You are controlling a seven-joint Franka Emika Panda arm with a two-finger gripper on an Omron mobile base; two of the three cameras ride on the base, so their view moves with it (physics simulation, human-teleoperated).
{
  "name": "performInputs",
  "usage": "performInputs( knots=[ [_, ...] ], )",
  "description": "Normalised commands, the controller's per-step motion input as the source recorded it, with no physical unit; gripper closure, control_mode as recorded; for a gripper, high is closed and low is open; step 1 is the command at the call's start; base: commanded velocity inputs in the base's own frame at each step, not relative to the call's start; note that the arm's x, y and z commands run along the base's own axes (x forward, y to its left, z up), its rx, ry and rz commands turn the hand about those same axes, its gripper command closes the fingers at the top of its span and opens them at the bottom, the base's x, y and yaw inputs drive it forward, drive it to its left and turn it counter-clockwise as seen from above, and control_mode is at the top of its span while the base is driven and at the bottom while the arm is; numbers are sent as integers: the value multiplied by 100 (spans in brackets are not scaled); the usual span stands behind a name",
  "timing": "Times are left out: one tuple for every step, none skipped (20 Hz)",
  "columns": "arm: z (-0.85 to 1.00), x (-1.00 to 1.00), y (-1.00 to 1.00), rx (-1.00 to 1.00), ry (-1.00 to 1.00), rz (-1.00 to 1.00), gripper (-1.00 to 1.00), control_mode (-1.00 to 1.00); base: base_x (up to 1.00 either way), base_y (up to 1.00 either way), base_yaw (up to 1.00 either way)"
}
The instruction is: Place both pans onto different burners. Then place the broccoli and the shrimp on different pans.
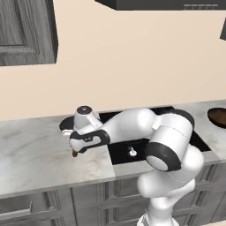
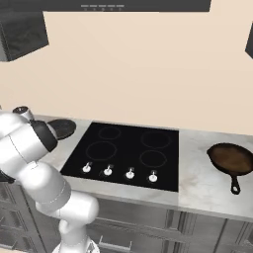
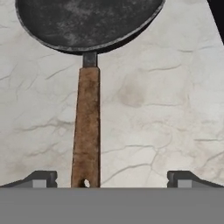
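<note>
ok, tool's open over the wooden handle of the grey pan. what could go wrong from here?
1. The tool sits near the far end of the wooden handle, off-centre toward one finger. Gripped there, the dark grey pan may tip or twist when lifted.
2. The pan lies on the marble counter just left of the cooktop; a low carry could clip the knobs.
3. The brown pan sits on the opposite side, a long reach later.
</note>
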Motion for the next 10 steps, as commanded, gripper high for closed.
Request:
performInputs(
  knots=[
    [-9,2,14,0,2,0,-100,-100,0,0,0],
    [-13,8,14,0,1,0,-100,-100,0,0,0],
    [-19,6,11,0,0,0,-100,-100,0,0,0],
    [-21,5,7,0,0,0,-100,-100,0,0,0],
    [-23,6,9,0,0,0,-100,-100,0,0,0],
    [-26,6,6,0,0,0,-100,-100,0,0,0],
    [-26,7,4,0,0,0,-100,-100,0,0,0],
    [-26,6,1,0,0,0,-100,-100,0,0,0],
    [-26,3,2,0,0,0,-100,-100,0,0,0],
    [-21,1,4,0,0,0,-100,-100,0,0,0]
  ],
)
